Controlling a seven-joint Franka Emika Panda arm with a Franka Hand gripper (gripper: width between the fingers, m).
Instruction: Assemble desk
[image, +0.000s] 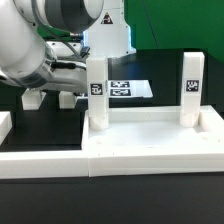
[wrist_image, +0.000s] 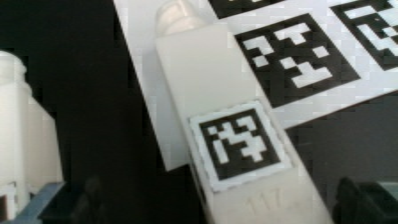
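Observation:
The white desk top (image: 150, 135) lies at the front with two tagged white legs standing upright in its sockets, one (image: 97, 95) near its left corner and one (image: 190, 88) on the exterior view's right. My gripper (image: 60, 85) hangs low behind it at the exterior view's left. In the wrist view a loose white leg (wrist_image: 231, 120) with a black-and-white tag lies on the dark table between my dark fingers (wrist_image: 63, 200). My gripper (wrist_image: 214, 208) is open, with gaps on both sides of the leg. Another loose leg (image: 33, 98) lies beside it and also shows in the wrist view (wrist_image: 18, 110).
The marker board (image: 128, 88) lies flat on the table just behind the desk top, and in the wrist view (wrist_image: 302, 50) it is close to the loose leg's far end. A low white border wall (image: 5, 125) runs along the exterior view's left.

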